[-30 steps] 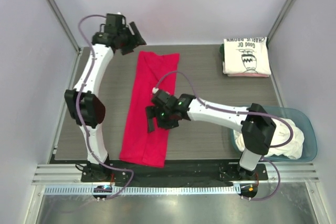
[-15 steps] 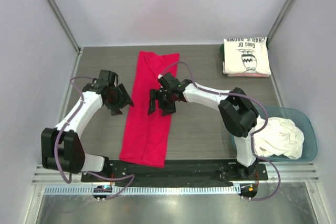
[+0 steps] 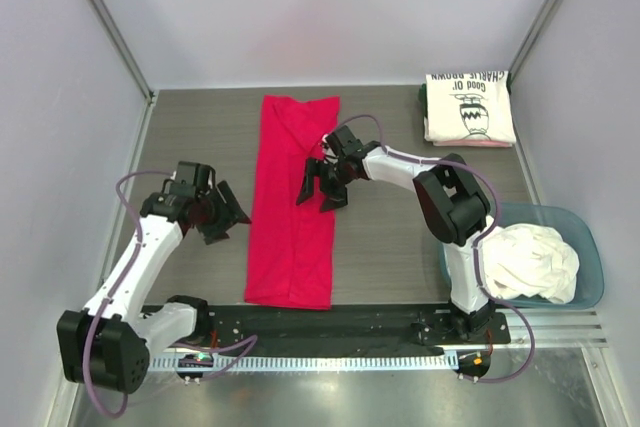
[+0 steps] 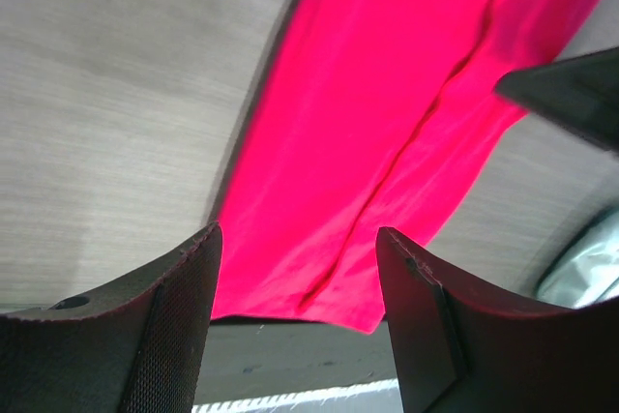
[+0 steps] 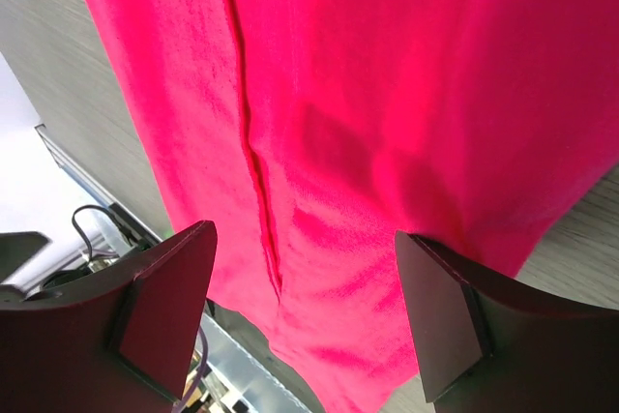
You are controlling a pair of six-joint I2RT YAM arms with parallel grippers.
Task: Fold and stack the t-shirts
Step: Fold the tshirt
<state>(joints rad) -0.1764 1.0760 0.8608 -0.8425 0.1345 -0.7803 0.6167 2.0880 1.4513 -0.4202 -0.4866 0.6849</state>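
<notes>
A crimson red t-shirt (image 3: 293, 202) lies folded into a long strip down the middle of the table; it also shows in the left wrist view (image 4: 387, 113) and the right wrist view (image 5: 387, 123). My left gripper (image 3: 228, 212) is open and empty, just left of the strip's left edge. My right gripper (image 3: 322, 185) is open and empty, over the strip's right side near its upper half. A folded cream t-shirt with black Charlie Brown print (image 3: 469, 107) tops a small stack at the back right. White t-shirts (image 3: 525, 262) lie crumpled in the tub.
A blue-grey plastic tub (image 3: 592, 247) stands at the right near corner. The table (image 3: 400, 237) is dark wood grain with metal rails along its front edge. Walls close in on the left, back and right.
My left arm swung from the back left corner down to the strip's left edge. My right gripper moved up along the strip. The red strip shifted slightly rightward and straightened.
</notes>
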